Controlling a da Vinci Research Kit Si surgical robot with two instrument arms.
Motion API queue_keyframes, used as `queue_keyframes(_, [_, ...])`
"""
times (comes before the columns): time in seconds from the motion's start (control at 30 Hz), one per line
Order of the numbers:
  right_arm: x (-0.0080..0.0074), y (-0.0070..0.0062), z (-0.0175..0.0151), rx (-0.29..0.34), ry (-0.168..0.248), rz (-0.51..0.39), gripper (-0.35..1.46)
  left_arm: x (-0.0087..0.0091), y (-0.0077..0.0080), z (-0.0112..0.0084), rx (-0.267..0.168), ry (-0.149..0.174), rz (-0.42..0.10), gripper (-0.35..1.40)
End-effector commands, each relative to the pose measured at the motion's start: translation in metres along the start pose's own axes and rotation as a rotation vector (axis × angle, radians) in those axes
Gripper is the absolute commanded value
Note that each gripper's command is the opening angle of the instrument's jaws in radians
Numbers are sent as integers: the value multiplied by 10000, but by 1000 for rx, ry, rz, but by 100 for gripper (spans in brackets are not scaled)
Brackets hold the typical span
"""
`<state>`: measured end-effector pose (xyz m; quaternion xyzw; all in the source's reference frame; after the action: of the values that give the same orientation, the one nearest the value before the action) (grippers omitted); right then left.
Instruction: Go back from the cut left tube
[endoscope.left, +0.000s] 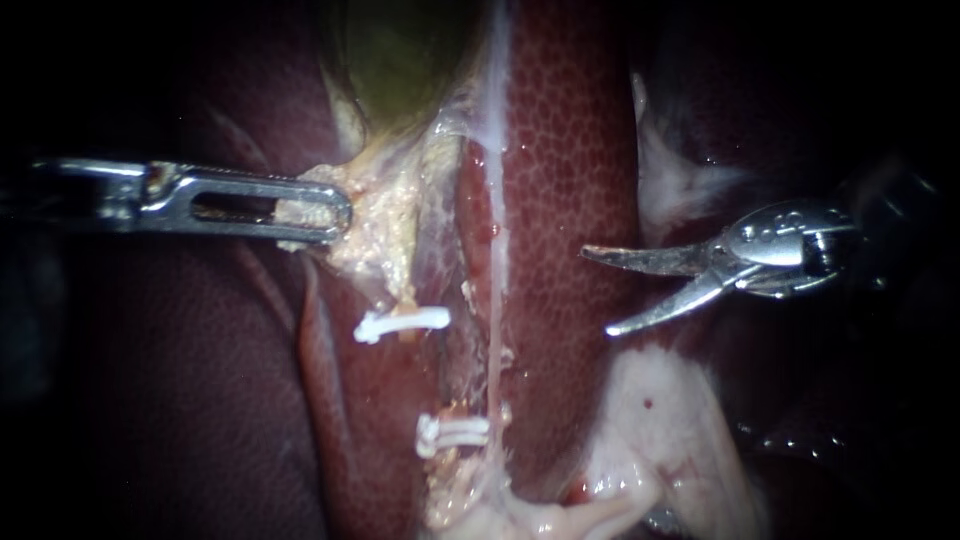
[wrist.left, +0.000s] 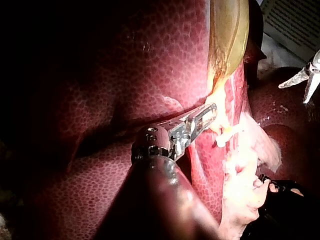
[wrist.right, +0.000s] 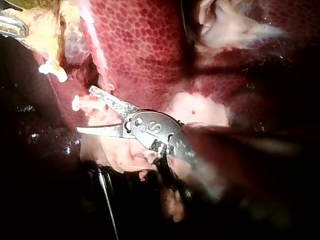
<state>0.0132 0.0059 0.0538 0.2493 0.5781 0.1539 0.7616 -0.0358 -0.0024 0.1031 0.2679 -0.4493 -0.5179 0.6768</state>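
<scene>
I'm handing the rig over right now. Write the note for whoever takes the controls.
Left instrument: jaws shut on pale tissue just below the gallbladder.
Right instrument: blades open, holding nothing, over the liver, apart from the tube.
Left tube: upper clip on one stump, lower clips on the other. There is a gap between them, so the cut looks done.
Left to do: draw the right instrument further back, probably closing the blades first.
</scene>
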Motion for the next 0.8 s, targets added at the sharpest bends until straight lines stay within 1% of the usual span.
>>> queue_keyframes(0.03, [0, -2, 1, -11, 3, 4, 143, 2, 1, 3, -2, -1, 1, -32])
queue_keyframes(0.07, [0, -3, 1, -17, 5, 6, 143, 4, 1, 7, -5, -7, 2, -32])
queue_keyframes(0.27, [0, -7, 5, -24, 4, -6, 143, 13, 3, 27, -6, 12, 9, -30])
queue_keyframes(0.5, [-2, -8, 9, -26, 4, -14, 143, 21, 1, 50, -3, 26, 14, -27])
queue_keyframes(0.67, [-2, -8, 10, -27, 4, -14, 143, 23, 0, 58, -4, 33, 15, -27])
queue_keyframes(0.8, [-2, -9, 12, -36, 2, -25, 143, 23, -1, 60, -4, 32, 16, -27])
